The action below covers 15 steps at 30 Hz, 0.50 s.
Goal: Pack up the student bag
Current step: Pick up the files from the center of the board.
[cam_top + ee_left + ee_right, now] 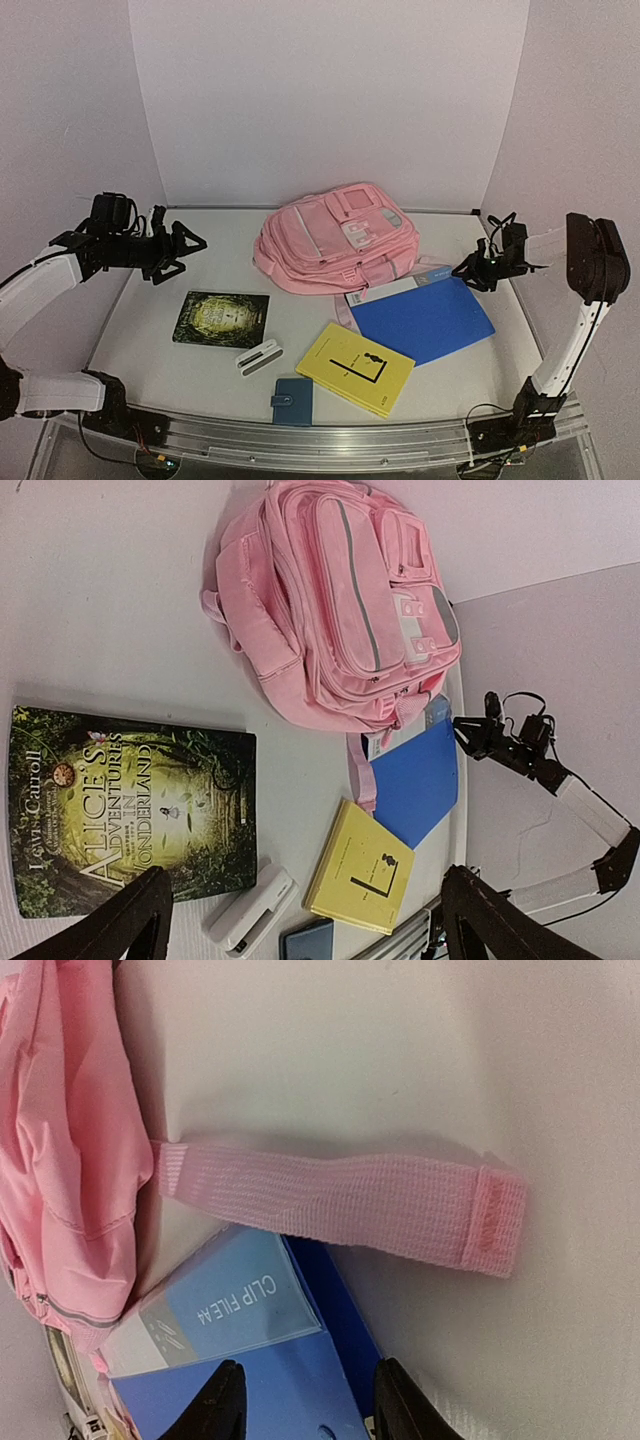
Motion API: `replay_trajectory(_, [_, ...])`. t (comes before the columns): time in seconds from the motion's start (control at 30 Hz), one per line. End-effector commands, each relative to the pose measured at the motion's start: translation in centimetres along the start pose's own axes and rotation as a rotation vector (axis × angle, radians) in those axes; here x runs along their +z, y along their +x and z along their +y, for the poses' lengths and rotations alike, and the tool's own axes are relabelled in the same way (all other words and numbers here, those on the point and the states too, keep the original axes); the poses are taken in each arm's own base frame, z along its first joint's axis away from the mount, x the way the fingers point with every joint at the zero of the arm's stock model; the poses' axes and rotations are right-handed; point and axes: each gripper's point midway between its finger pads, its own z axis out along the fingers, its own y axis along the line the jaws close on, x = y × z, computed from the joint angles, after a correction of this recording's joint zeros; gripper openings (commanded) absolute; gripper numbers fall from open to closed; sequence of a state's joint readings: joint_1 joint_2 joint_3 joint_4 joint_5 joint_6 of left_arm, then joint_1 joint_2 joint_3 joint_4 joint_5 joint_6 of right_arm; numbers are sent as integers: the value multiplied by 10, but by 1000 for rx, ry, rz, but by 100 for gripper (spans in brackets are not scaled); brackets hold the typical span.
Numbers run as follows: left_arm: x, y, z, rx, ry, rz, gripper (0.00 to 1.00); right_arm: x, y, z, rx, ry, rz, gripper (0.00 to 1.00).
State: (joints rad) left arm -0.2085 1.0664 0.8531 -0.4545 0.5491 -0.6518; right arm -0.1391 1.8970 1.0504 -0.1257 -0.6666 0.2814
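Nearest the arm bases, a small blue wallet [292, 400] lies on the worktop [150, 350], with a yellow book [355, 368] just beside it on the right and a white stapler-like item [259, 357] a little further in. Beyond these lie a dark green copy of Alice's Adventures in Wonderland [221, 318] on the left and a blue clip file [420, 318] on the right.

Higher up on the left, the left pincer [185, 252] hovers with its jaws spread wide and nothing between them. On the right, the right pincer [310, 1405] hangs over the far corner of the clip file, its jaws partly apart. Nothing is visibly clamped, and I cannot tell whether the tips touch the file.

Just past that corner, a pink strap [340, 1198] trails flat on the worktop. It leads to the student bag [335, 240], which lies at the far middle with its pockets facing up, touching the clip file's far edge.

Judging by this, the packing has barely begun. Every loose item sits outside the bag, and no open compartment shows. Opening the bag and loading all five items appears to remain.
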Motion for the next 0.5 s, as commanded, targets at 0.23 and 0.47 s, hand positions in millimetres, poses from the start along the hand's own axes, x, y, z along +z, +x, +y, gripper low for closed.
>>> replay_trajectory(0.23, [5,-1,-1,22,24,13,93,-37,22,90,-82,-308,56,40])
replay_trajectory(0.47, [10,2,1,21,33,33,94,-34,44,116,-118,-346,114,36])
